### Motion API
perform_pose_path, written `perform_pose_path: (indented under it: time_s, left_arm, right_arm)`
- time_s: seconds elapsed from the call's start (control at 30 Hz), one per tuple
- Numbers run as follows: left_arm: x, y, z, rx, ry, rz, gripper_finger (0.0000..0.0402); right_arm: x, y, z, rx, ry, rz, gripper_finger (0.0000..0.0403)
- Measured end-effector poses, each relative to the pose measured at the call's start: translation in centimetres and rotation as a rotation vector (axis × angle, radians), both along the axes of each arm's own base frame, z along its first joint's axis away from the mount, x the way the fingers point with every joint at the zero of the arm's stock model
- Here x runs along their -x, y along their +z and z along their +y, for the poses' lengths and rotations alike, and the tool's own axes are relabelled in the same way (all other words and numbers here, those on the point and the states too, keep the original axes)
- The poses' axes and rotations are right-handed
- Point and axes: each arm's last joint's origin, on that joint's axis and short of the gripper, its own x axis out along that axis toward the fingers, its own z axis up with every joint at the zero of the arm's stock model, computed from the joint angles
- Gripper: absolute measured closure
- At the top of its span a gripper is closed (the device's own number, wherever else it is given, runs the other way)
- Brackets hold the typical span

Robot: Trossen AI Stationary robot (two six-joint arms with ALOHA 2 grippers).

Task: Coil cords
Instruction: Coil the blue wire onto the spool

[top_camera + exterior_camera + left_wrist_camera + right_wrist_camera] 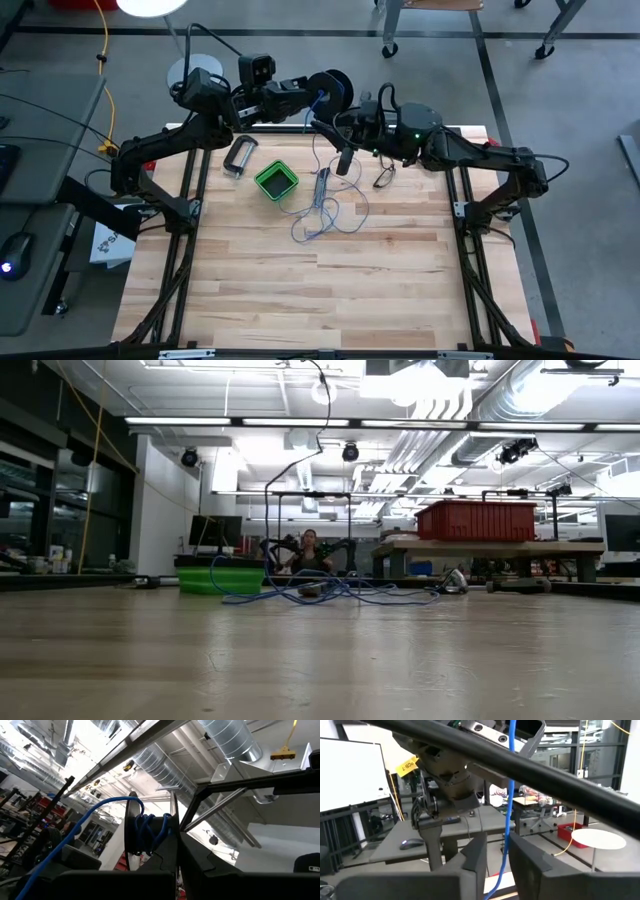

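Note:
My left gripper is raised over the table's far edge and shut on the small dark spool, which has blue wire wound on its core. The thin blue-grey wire drops from the spool to a loose tangle lying on the table. It also shows in the low view. My right gripper is just on the near side of the spool, above the table. It is open, and the wire runs through the gap between its fingers. My left gripper pinches the spool by the rim of one flange, between its two fingers. The spool is lifted clear of the table, with its axle about level. My right gripper has the wire passing between its fingers; whether a finger touches it, I cannot tell.
A green box stands on the table left of the tangle, with a dark C-clamp just to its left. A small dark loop lies under the right arm. The near half of the wooden table is bare. A person sits far behind.

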Motion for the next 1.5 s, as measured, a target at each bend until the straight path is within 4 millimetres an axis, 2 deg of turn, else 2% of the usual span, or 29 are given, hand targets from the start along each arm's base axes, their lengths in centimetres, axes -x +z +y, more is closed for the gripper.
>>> perform_pose_path:
  time_s: [0.13,0.23,0.33,0.5,0.67,0.93,1.1,1.3,1.5]
  left_arm:
    - [0.0,0.0,0.0,0.002,0.003,-0.001,0.0401]
    - [0.1,0.0,0.2,0.002,0.008,-0.003,0.0401]
    - [0.6,0.3,0.7,0.001,0.029,-0.012,0.0401]
    - [1.3,0.5,2.3,0.033,0.095,-0.021,0.0401]
    - [1.4,0.4,3.5,0.093,0.149,-0.021,0.0401]
    - [1.4,0.7,2.6,0.176,0.109,-0.059,0.0401]
    - [0.6,0.4,2.1,0.231,0.064,-0.038,0.0401]
    - [0.4,0.4,0.9,0.267,-0.015,-0.037,0.0401]
    - [0.3,0.4,0.8,0.286,-0.033,-0.046,0.0401]
  right_arm:
    - [0.0,0.0,0.0,0.000,0.001,-0.001,0.0393]
    - [0.2,0.2,0.3,-0.019,0.011,-0.006,0.0399]
    - [0.6,1.3,0.7,-0.006,0.042,-0.019,0.0400]
    - [1.4,3.2,1.4,0.023,0.127,-0.073,0.0402]
    - [1.8,4.0,1.6,0.029,0.149,-0.074,0.0402]
    - [1.5,4.2,1.1,0.004,0.118,-0.116,0.0402]
    - [0.1,3.5,0.8,-0.011,0.138,-0.127,0.0403]
    - [-0.4,3.1,0.7,-0.100,0.274,-0.133,0.0403]
    - [-1.0,3.1,1.2,-0.122,0.377,-0.176,0.0403]
